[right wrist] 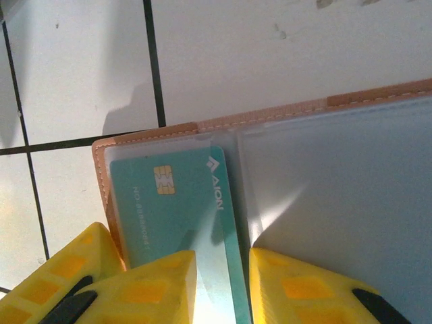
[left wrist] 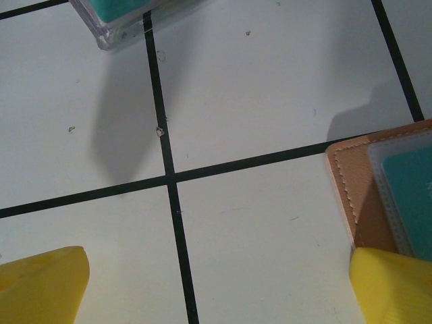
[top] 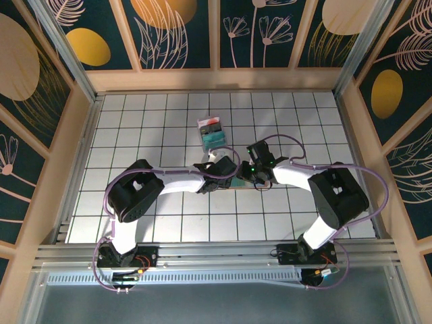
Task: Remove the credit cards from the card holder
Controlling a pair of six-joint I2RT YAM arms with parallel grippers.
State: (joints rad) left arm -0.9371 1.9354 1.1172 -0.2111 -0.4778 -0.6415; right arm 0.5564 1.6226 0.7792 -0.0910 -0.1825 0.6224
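The card holder (right wrist: 283,113) lies open and flat on the tiled table, tan stitched rim outward and clear sleeves up. A teal credit card (right wrist: 169,202) with a gold chip sits in its left sleeve. My right gripper (right wrist: 223,273) is low over the holder, its yellow fingers a narrow gap apart astride the card's right edge, open with nothing pinched. My left gripper (left wrist: 216,290) is open wide, its right fingertip (left wrist: 395,287) at the holder's corner (left wrist: 347,182). From above, both grippers (top: 225,167) (top: 248,172) meet over the holder (top: 239,183).
A clear-cased teal pack (top: 211,133) with red and black parts lies just beyond the grippers, its corner (left wrist: 115,27) at the top of the left wrist view. Wooden walls (top: 81,135) enclose the white gridded table (top: 135,121).
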